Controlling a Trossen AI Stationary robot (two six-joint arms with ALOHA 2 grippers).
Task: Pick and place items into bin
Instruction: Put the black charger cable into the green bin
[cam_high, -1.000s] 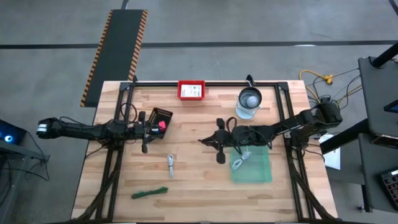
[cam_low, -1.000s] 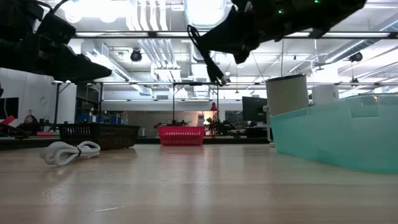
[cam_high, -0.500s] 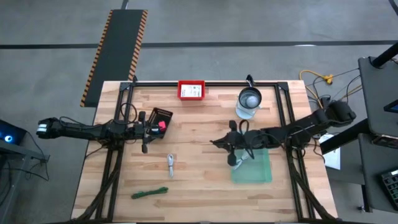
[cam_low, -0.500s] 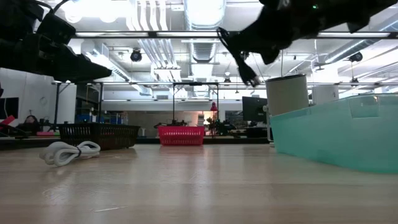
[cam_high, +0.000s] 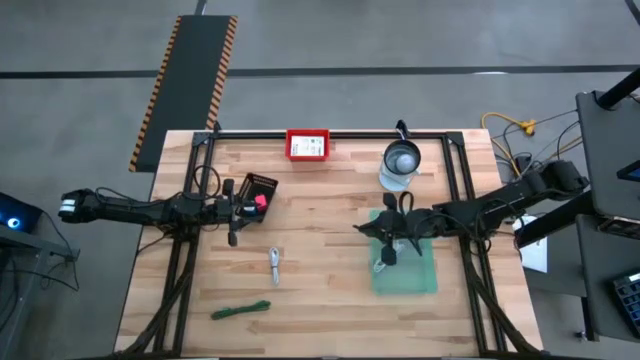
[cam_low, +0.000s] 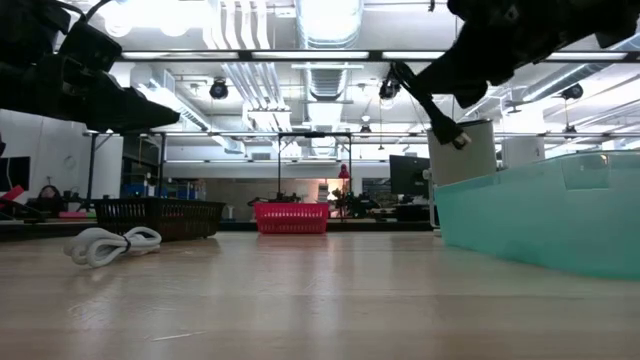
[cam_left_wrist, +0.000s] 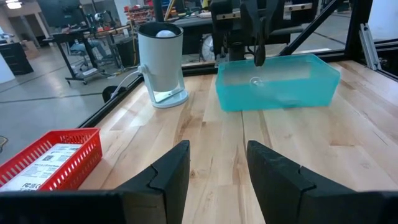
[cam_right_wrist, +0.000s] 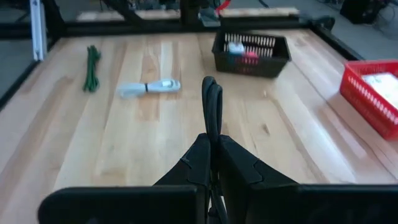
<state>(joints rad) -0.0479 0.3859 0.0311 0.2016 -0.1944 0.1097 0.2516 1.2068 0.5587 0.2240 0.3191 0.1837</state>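
The right gripper (cam_high: 384, 236) hangs at the far-left part of the teal bin (cam_high: 420, 278), its fingers pinched tight on a folded black cable (cam_right_wrist: 212, 109) that juts out past the fingertips. A white item (cam_high: 383, 265) lies in the bin just below it. Left of the bin, well apart, the white cable (cam_high: 275, 266) lies on the table (cam_high: 320, 300), the green tie (cam_high: 240, 310) nearer still. The left gripper (cam_high: 232, 212) waits beside the black basket (cam_high: 260, 187), fingers (cam_left_wrist: 168, 174) parted and holding nothing.
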